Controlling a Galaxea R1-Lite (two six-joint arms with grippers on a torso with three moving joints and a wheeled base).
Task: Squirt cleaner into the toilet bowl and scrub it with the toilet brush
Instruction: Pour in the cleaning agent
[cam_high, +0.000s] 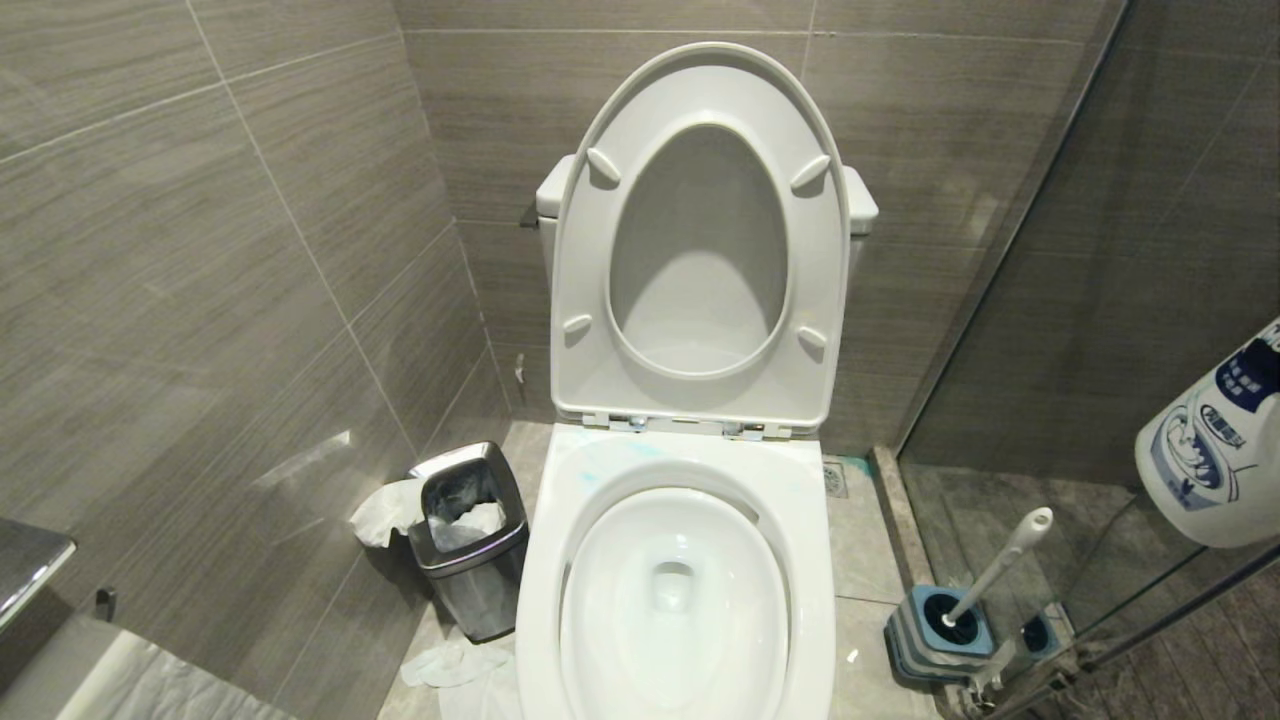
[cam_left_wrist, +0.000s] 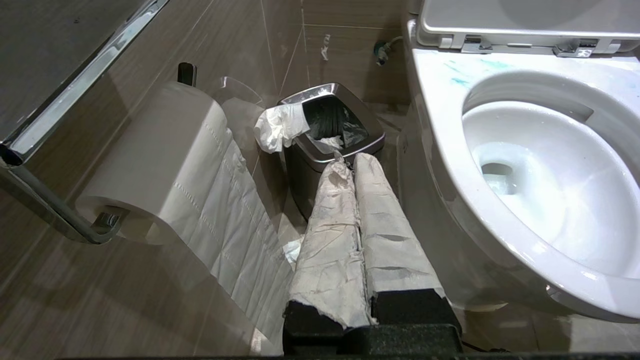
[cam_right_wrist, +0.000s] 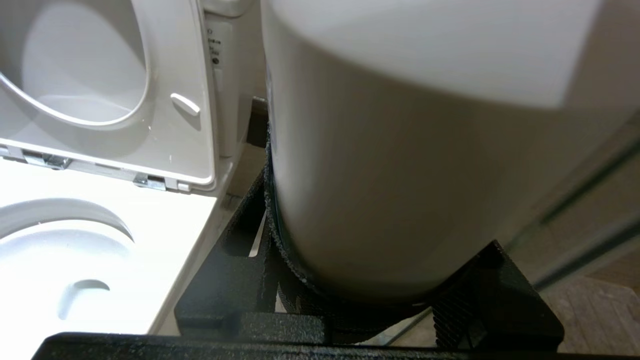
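white plastic cleaner bottle with blue label (cam_high: 1215, 450) sits clamped in your right gripper (cam_right_wrist: 370, 280), right of the glossy white toilet bowl (cam_high: 675, 600); next, swing it left over the bowl to squirt.

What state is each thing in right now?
Toilet seat: raised.
Toilet bowl: open, blue streaks on rim.
Cleaner bottle: held, tilted, beside the toilet.
Toilet brush: standing in its holder.
Waste bin: open, paper inside.
Right gripper: shut on bottle.
Left gripper: shut, empty.
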